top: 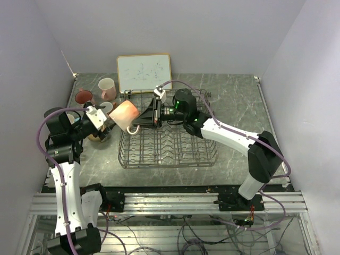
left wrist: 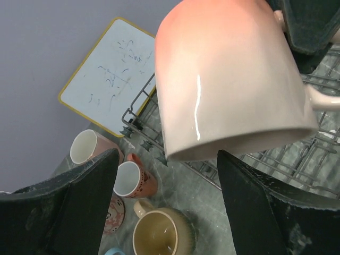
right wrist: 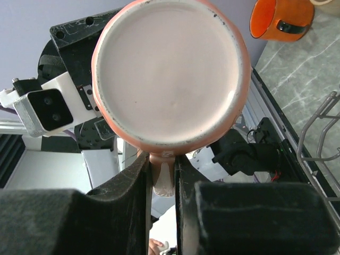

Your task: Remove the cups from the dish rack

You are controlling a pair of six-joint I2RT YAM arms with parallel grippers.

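A salmon-pink cup (top: 125, 113) hangs on its side over the left end of the dish rack (top: 175, 154). My right gripper (top: 142, 121) is shut on it. In the right wrist view the pads clamp the cup's handle (right wrist: 163, 178) below the cup's pale base (right wrist: 170, 74). My left gripper (top: 108, 121) is open just left of the cup. In the left wrist view its fingers (left wrist: 79, 202) stand wide apart, and the cup's body (left wrist: 234, 79) is ahead of them, untouched. On the table below stand a tan cup (left wrist: 159, 234), a patterned salmon cup (left wrist: 134, 180) and a pink cup (left wrist: 85, 146).
A wood-framed whiteboard (top: 144, 73) leans on the back wall behind the rack. More cups cluster at the table's left, among them a pink one (top: 108, 88) and a dark red one (top: 84, 97). An orange cup (right wrist: 281, 18) shows in the right wrist view.
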